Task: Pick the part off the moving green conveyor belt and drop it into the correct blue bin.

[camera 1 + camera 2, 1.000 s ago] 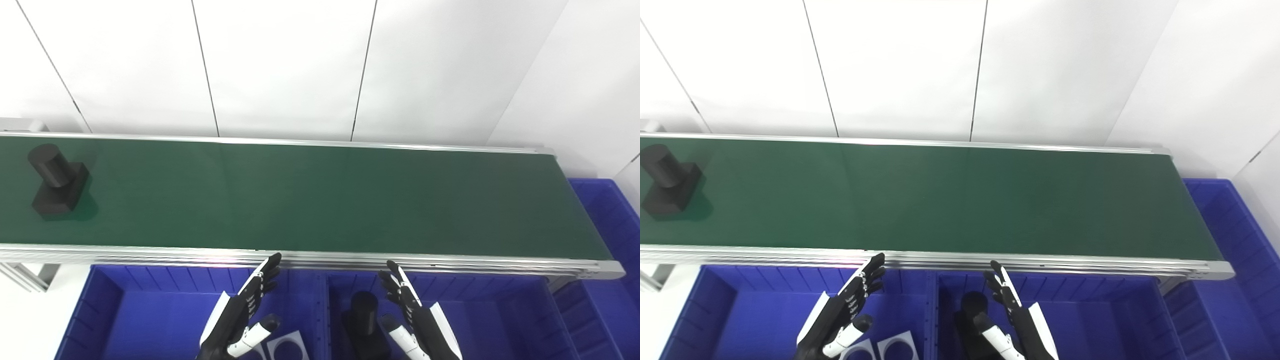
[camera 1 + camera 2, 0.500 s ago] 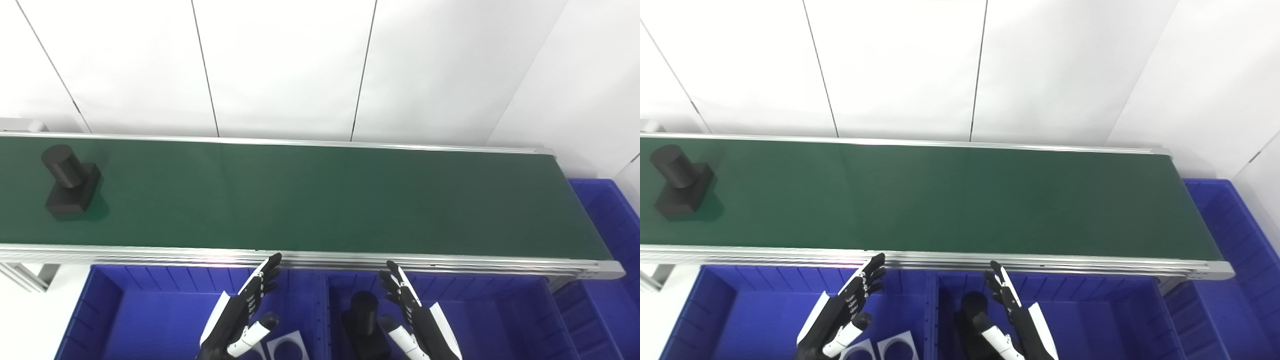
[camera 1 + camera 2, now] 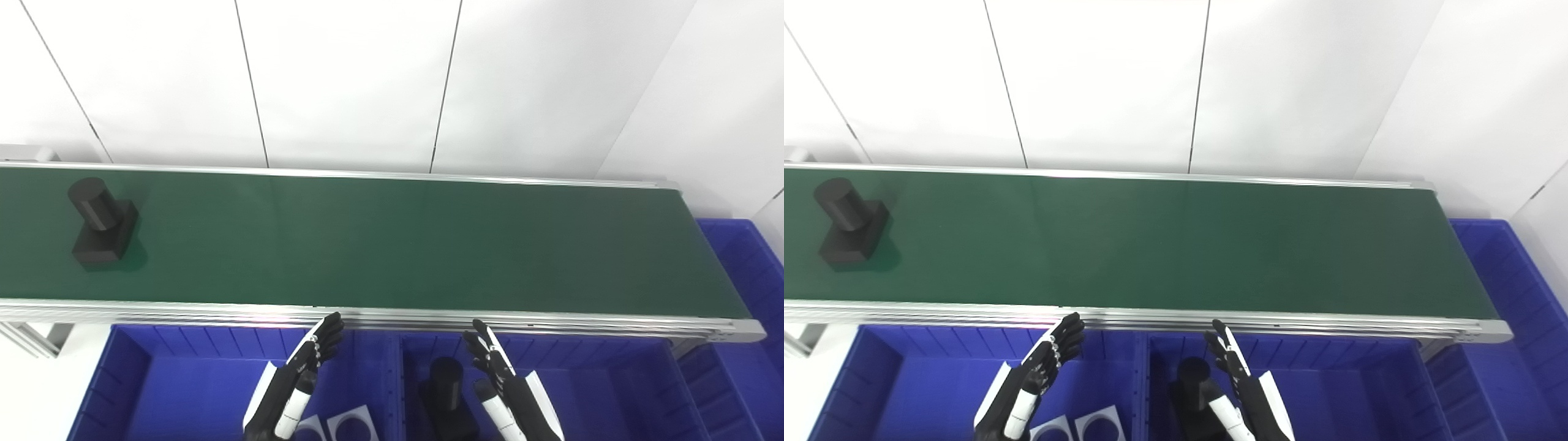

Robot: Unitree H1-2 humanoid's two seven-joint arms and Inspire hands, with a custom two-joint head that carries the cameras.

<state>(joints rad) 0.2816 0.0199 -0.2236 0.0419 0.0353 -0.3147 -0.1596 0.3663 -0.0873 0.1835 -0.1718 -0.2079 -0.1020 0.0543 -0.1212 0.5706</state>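
Riding upper left on the conveyor belt [image 3: 392,245], the part [image 3: 101,222] looks rigid, probably light; grasp its upright cylinder. Left hand [image 3: 294,383], right hand [image 3: 505,392] open, empty

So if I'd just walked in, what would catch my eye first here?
Probably the long green conveyor belt crossing the whole scene, with one black part, a cylinder on a square block, alone near its left end. Below the belt, two black-and-white robot hands, left hand and right hand, hover open over deep blue plastic bins.
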